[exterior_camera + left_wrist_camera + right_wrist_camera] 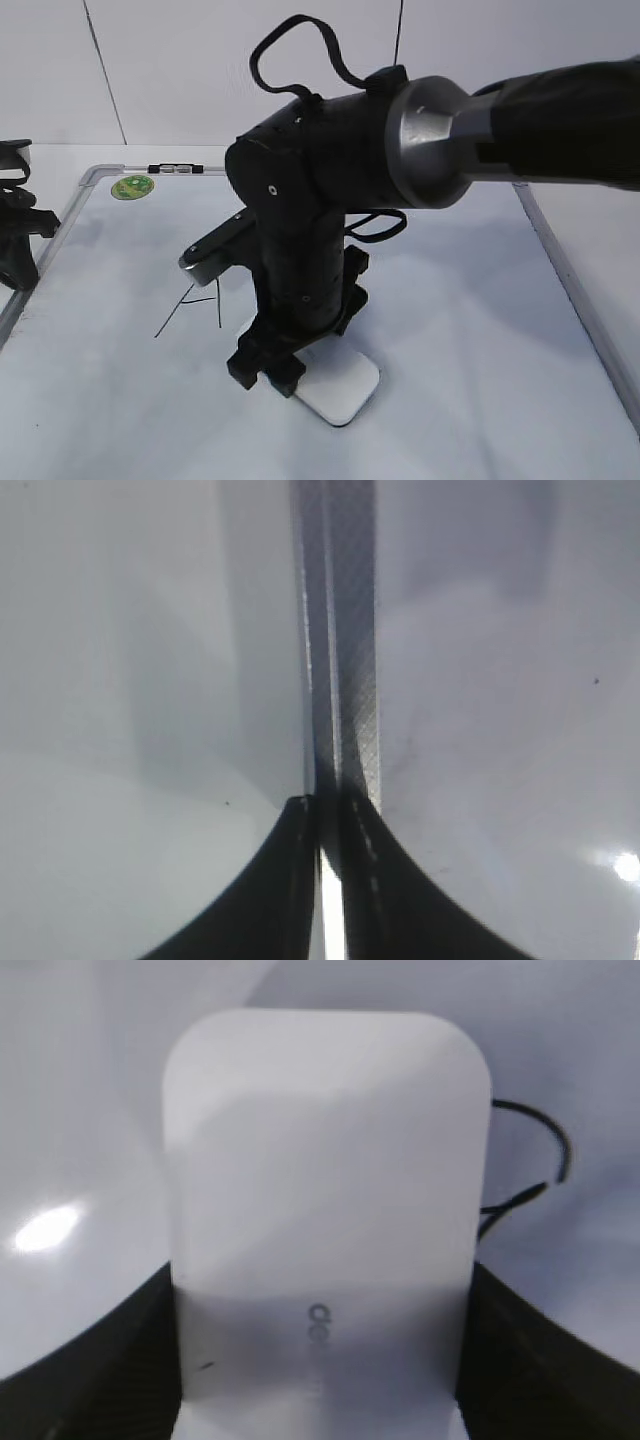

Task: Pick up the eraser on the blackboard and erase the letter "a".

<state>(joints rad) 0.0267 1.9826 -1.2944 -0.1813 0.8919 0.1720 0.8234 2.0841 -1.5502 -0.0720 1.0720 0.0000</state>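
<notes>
White plastic with rounded corners makes up the eraser [325, 1210], a smooth block with small grey lettering near its gripped end; only the first characters can be read in the right wrist view, the rest are cut off. The right gripper [320, 1360] clamps it from both long sides, black fingers [520, 1350] pressed against its edges. In the exterior view the eraser [340, 385] lies flat on the board [480, 330], toward the near edge and about midway across, with a thin dark rim showing under its white top. Part of it is hidden behind the arm.

The board is a glossy white sheet in a silver-grey metal frame with rounded corners. A round green sticker [133, 186] sits in its far left corner, and a small black-and-white marker [173, 168] lies on the far frame rail beside it.

Thin black pen strokes [190, 305] show just left of the arm, angular and partly covered. In the right wrist view a curved black stroke [545, 1165] peeks out at the eraser's right side, touching its edge; which letter it belongs to cannot be told.

The left gripper [322, 810] rests at the board's left edge, its dark curved fingers [285, 880] closed together with nothing between them, over the ribbed grey frame rail [350, 680]. In the exterior view it is cut off at the left border.
</notes>
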